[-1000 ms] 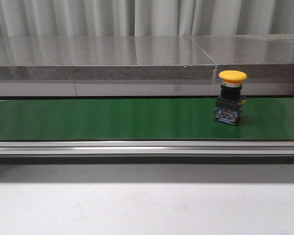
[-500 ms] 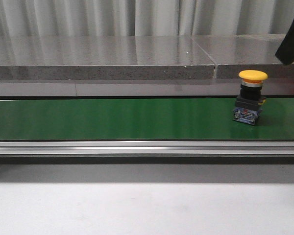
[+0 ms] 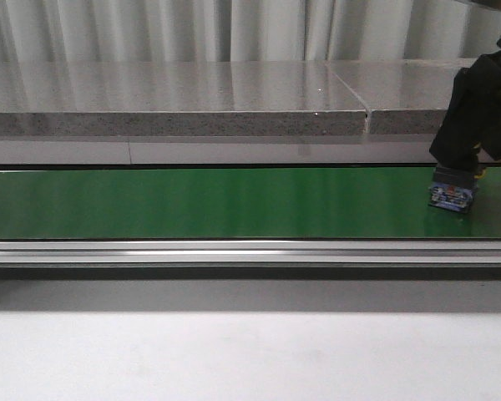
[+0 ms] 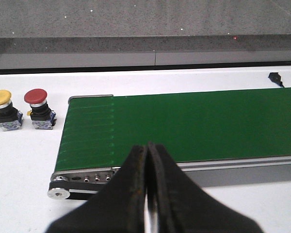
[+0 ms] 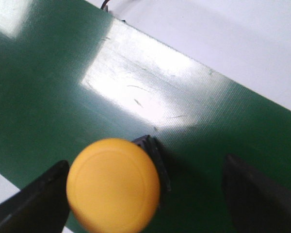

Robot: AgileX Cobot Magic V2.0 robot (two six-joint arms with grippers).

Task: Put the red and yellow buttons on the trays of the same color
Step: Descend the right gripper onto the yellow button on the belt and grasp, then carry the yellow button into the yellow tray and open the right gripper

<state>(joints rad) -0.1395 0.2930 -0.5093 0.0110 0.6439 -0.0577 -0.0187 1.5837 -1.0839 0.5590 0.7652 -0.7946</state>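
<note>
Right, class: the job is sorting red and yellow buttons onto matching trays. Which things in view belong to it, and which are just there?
Belong to the job:
yellow button on the belt
right end effector
spare yellow button
red button

Just there:
green conveyor belt
grey stone ledge
left end effector

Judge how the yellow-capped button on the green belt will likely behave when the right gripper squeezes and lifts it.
The yellow button looks rigid, so it probably won't deform. Its wide domed cap over a narrower body suggests it is top-heavy and may tip if nudged off-centre. The right gripper straddles it open; the smooth cap might slip.
</note>
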